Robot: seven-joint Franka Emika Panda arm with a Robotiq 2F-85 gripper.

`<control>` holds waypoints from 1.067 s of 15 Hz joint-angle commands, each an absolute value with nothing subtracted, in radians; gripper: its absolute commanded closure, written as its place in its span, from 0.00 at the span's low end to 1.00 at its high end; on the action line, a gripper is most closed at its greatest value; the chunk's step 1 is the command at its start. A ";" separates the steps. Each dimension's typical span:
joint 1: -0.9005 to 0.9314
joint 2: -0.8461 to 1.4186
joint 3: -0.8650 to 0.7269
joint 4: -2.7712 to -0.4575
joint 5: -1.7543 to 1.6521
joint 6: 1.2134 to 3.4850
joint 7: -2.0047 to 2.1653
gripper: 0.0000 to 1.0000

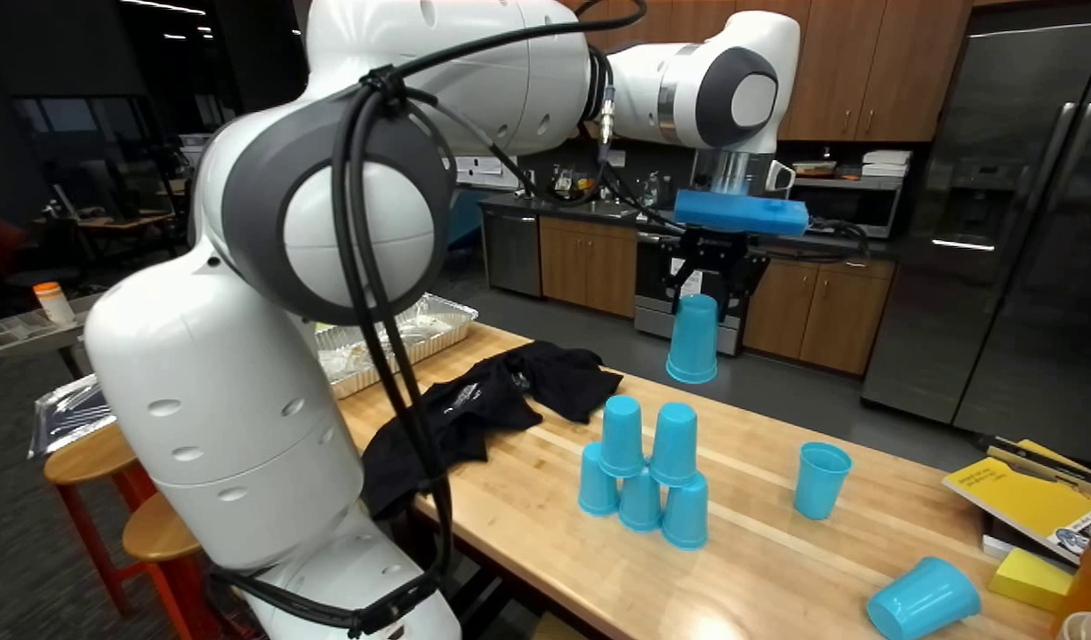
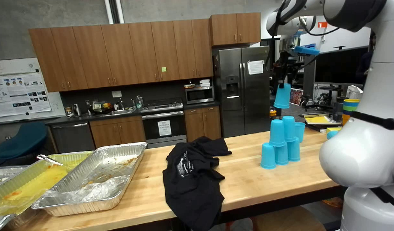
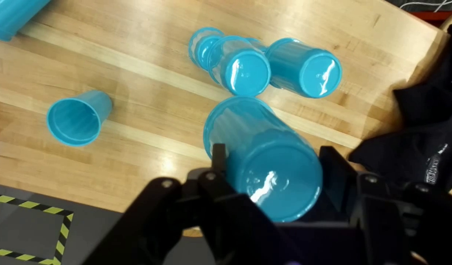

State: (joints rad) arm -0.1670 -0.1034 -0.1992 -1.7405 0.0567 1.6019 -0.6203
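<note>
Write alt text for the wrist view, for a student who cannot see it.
A claw grips an upside-down turquoise plastic cup above a wooden tabletop. Stacked inverted cups show toward the picture's top, an upright cup at left, black printed cloth at right.

Wrist view: fingers [image 3: 219, 159] at bottom, one either side of a held cup [image 3: 277, 176], which hangs above the tabletop [image 3: 156, 125]. In an exterior view, right of centre: two upper cups [image 1: 675, 443] on three base cups [image 1: 641, 498]; upright cup [image 1: 822, 480] to their right; tipped cup [image 1: 924, 600] at lower right, booklet [image 1: 1021, 498] above it in frame, right edge. In an exterior view: trays [image 2: 84, 207] lower left, shirt [image 2: 197, 183] mid-frame between trays and base cups, fridge [image 2: 229, 109] behind tabletop, right of centre.
</note>
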 commanded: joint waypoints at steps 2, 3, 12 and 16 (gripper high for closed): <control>-0.160 -0.129 -0.196 -1.759 0.012 1.593 -0.619 0.62; -0.159 -0.131 -0.195 -1.764 0.003 1.589 -0.628 0.62; -0.136 -0.227 -0.180 -1.845 -0.057 1.556 -0.674 0.62; -0.124 -0.261 -0.185 -1.867 -0.051 1.541 -0.666 0.62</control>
